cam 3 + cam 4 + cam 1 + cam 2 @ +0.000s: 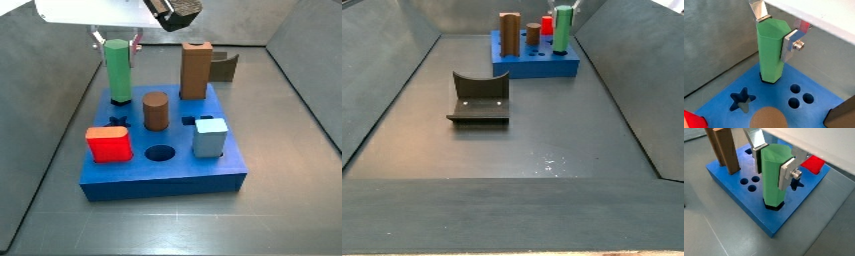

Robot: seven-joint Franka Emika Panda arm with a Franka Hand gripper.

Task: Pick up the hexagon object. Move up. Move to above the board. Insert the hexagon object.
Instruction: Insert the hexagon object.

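Observation:
The hexagon object (769, 50) is a light-green upright peg whose foot hovers just above a hole at a far corner of the blue board (817, 92). Both side views show the hexagon object (119, 70) (563, 28) held straight at the rim of the board (160, 178) (536, 68). My gripper (776, 31) (771, 161) is shut on the peg's upper part, with the silver fingers (786, 170) pressed to opposite faces. In a side view the gripper (118, 42) hangs from above over the peg's top.
On the board stand a tall brown block (197, 70), a brown cylinder (155, 110), a red block (107, 143) and a pale blue block (209, 137). A round hole (160, 154), a star hole (742, 98) and three small holes (799, 95) are open. The fixture (478, 100) stands on the floor.

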